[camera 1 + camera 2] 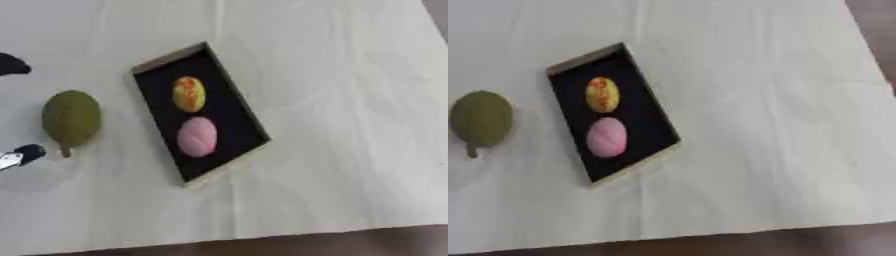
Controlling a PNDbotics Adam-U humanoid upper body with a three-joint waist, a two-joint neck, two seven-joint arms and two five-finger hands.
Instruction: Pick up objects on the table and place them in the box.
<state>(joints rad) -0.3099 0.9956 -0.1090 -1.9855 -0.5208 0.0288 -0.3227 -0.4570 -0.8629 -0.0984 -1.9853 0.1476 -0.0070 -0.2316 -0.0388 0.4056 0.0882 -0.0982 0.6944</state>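
Note:
A black box with a tan rim (164, 59) lies askew on the white cloth. In it lie a yellow-and-red fruit (189, 94) and, nearer to me, a pink fruit (198, 136). To the left of the box a green fruit (72, 119) with a short stem rests on the cloth. Only two dark fingertips of my left hand (12, 65) show at the left edge of the left eye view. They are spread wide apart, one above and one below the green fruit, and neither touches it. No part of my right hand shows.
The white cloth (350, 125) covers the table to the right of the box and in front of it. The cloth's near edge (262, 242) runs along the bottom, with bare brown table beyond it.

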